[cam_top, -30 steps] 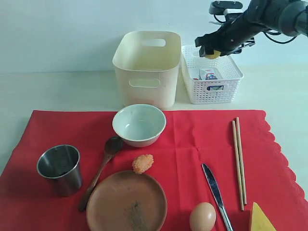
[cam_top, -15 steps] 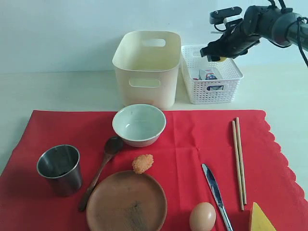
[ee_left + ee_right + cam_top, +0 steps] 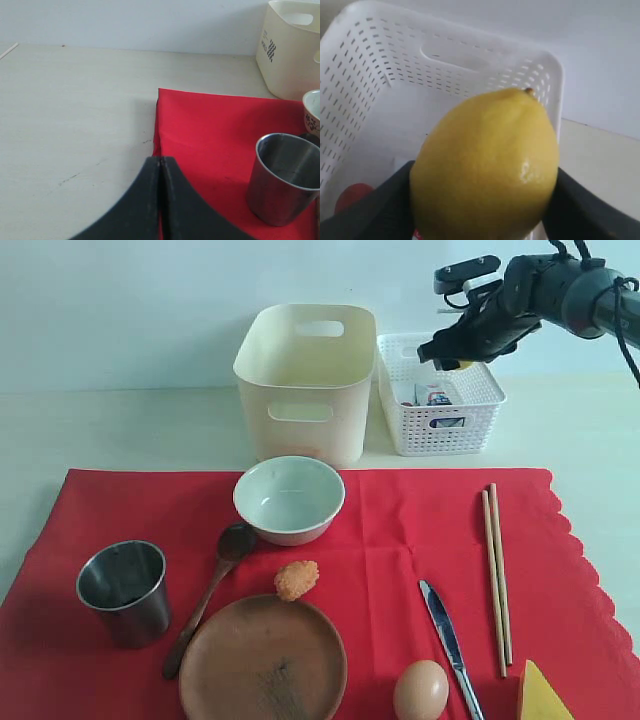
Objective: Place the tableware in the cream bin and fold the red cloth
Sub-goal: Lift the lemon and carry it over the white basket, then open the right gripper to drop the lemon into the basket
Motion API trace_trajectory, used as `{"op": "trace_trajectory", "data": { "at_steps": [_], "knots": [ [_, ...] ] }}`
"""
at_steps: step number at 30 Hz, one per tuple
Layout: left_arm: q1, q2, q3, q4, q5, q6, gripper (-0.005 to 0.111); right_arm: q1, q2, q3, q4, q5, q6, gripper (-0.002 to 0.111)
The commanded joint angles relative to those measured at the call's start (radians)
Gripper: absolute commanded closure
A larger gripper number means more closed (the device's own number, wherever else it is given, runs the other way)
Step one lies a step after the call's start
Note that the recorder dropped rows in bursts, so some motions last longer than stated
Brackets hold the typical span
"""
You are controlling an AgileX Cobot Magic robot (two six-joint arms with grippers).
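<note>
nearest us, at 6 o'clock on the red cloth point(image 3: 400, 530), lies the round brown plate point(image 3: 263, 660). we judge it stiff and low-rimmed, so we would pinch its rim. at 8 o'clock stands the steel cup point(image 3: 124, 590), light and slippery, best taken by its lip. the dark wooden spoon point(image 3: 210, 595) lies between them, thin, to be gripped across the handle. the left gripper point(image 3: 160, 165) hovers near the cup at the cloth's corner, jaws pressed together on nothing. toward the middle sits the pale bowl point(image 3: 289, 498), likely brittle, so rim again. the cloth is limp and needs clearing before we lift a corner. at 12 o'clock, off the cloth, waits the cream bin point(image 3: 305, 380); its floor is hidden from us. at 1 o'clock the right gripper point(image 3: 452, 355) hangs over the white lattice basket point(image 3: 440, 420), jaws spread wide around a lemon point(image 3: 485, 165).
</note>
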Motion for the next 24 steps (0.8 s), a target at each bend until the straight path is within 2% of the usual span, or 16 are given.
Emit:
{"op": "trace_trajectory", "data": {
  "at_steps": [1, 3, 5, 9, 12, 14, 24],
  "knots": [
    [0.001, -0.007, 0.002, -0.006, -0.011, -0.004, 0.107, -0.004, -0.002, -0.012, -0.013, 0.000, 0.018, 0.074],
    [0.001, -0.007, 0.002, -0.006, -0.011, -0.004, 0.107, -0.004, -0.004, -0.012, -0.013, 0.000, 0.030, 0.057],
    [0.001, -0.007, 0.002, -0.006, -0.011, -0.004, 0.107, -0.004, -0.013, -0.012, -0.013, 0.000, 0.056, 0.051],
    [0.001, -0.007, 0.002, -0.006, -0.011, -0.004, 0.107, -0.004, -0.059, -0.012, -0.013, 0.044, 0.080, 0.050],
    [0.001, -0.007, 0.002, -0.006, -0.011, -0.004, 0.107, -0.004, -0.089, -0.012, -0.013, 0.105, 0.080, 0.033],
    [0.001, -0.007, 0.002, -0.006, -0.011, -0.004, 0.107, -0.004, -0.091, -0.012, -0.013, 0.129, 0.080, 0.027],
    [0.001, -0.007, 0.002, -0.006, -0.011, -0.004, 0.107, -0.004, -0.152, -0.012, -0.013, 0.333, 0.080, 0.028]
  ]
}}
